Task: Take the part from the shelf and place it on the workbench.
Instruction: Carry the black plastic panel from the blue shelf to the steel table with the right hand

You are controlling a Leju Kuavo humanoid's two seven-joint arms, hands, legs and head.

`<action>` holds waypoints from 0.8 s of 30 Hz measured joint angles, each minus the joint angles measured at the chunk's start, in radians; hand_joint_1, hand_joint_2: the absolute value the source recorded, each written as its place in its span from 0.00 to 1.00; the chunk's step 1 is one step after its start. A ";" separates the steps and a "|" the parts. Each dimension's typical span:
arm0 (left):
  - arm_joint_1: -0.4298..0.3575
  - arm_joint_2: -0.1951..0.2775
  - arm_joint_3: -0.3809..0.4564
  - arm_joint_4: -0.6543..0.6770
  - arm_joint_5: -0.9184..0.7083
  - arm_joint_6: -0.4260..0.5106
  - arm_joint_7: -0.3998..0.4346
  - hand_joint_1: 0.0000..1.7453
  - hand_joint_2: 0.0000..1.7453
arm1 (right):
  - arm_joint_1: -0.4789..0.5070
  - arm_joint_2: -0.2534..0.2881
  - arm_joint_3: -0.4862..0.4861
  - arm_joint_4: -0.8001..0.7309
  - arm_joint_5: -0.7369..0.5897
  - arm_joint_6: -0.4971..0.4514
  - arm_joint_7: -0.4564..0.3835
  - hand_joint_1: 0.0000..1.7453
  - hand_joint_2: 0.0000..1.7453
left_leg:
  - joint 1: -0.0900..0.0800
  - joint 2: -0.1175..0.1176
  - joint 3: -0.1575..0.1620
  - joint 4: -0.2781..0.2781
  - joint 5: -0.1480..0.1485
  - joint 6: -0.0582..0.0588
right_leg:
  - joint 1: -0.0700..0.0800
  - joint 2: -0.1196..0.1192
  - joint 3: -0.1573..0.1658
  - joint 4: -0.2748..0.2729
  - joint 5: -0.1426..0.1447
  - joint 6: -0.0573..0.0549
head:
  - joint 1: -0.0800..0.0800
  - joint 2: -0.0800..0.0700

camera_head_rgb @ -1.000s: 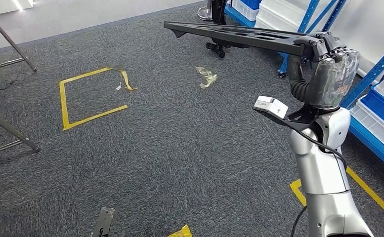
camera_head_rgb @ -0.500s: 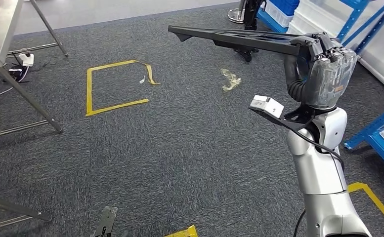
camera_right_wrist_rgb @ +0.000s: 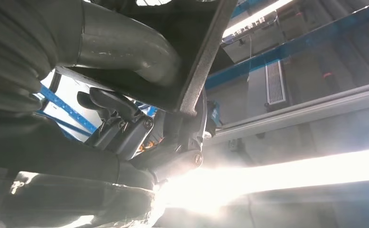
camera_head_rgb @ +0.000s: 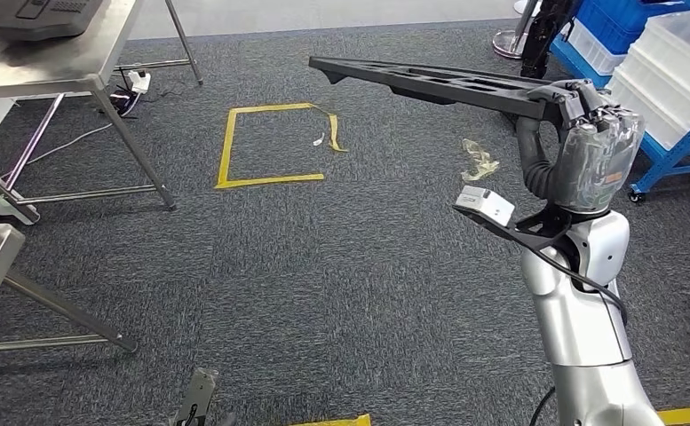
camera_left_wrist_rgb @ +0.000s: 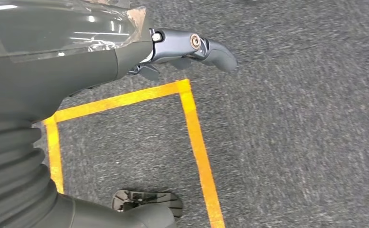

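Head view: my right hand, at upper right, grips a long black part extending leftward; left hand hangs with fingers loosely spread.

A sign at the top of the right wrist view has a line of Chinese characters, and the grey piece at the bottom of the head view has small lettering. Only floor markings are plain yellow tape outlines on the grey carpet, no lettering on them. White module on the right arm bracket has print too small to read.

Workbench cut by frame edge; glare behind right robot hand.
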 joint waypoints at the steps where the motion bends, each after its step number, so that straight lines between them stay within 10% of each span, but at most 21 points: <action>1: 0.002 0.001 0.000 0.000 -0.001 0.000 0.001 0.00 1.00 | 0.001 0.001 0.000 -0.001 0.001 0.000 0.002 1.00 1.00 | 0.002 -0.002 -0.002 -0.001 0.001 -0.004 | -0.002 -0.010 0.001 -0.001 0.002 -0.006 | 0.000 0.000; 5: 0.002 0.003 0.000 0.001 -0.001 0.000 0.003 0.00 1.00 | 0.001 0.002 0.001 -0.005 -0.002 0.000 0.010 1.00 1.00 | -0.003 0.113 -0.077 0.152 -0.086 -0.016 | 0.001 -0.057 0.006 -0.006 0.004 -0.034 | -0.010 0.000; 8: 0.004 0.002 0.000 0.001 -0.001 0.000 0.004 0.00 1.00 | 0.001 0.000 0.002 -0.006 -0.010 0.000 0.011 1.00 1.00 | 0.001 0.135 -0.142 0.294 -0.131 -0.019 | 0.008 -0.096 0.005 -0.006 0.001 -0.040 | -0.011 0.000; 14: 0.001 0.004 0.000 0.001 0.005 0.002 0.000 0.00 1.00 | -0.002 -0.002 0.003 -0.006 -0.016 0.000 0.008 1.00 1.00 | -0.014 0.220 0.009 0.019 -0.028 0.003 | 0.026 -0.162 0.016 -0.005 -0.012 -0.028 | -0.009 0.000; 17: 0.003 0.004 0.000 0.000 0.007 0.004 -0.004 0.00 1.00 | -0.004 0.001 0.006 -0.006 -0.011 0.000 0.006 1.00 1.00 | -0.017 0.182 0.011 0.009 -0.022 0.020 | 0.028 -0.181 0.019 -0.003 -0.019 -0.017 | -0.007 0.000; 21: -0.001 0.002 0.000 0.000 0.006 0.005 -0.006 0.00 1.00 | -0.002 -0.001 0.007 -0.008 -0.012 0.000 0.000 1.00 1.00 | -0.004 0.128 0.016 -0.001 -0.012 0.038 | 0.021 -0.072 -0.078 0.199 -0.103 -0.019 | -0.003 0.000; 24: 0.002 0.000 0.000 0.000 0.007 0.004 -0.006 0.00 1.00 | 0.005 -0.003 0.006 -0.008 -0.018 0.000 -0.005 1.00 1.00 | -0.003 0.082 0.016 -0.001 -0.010 0.039 | 0.019 -0.054 -0.131 0.279 -0.110 -0.009 | -0.001 0.000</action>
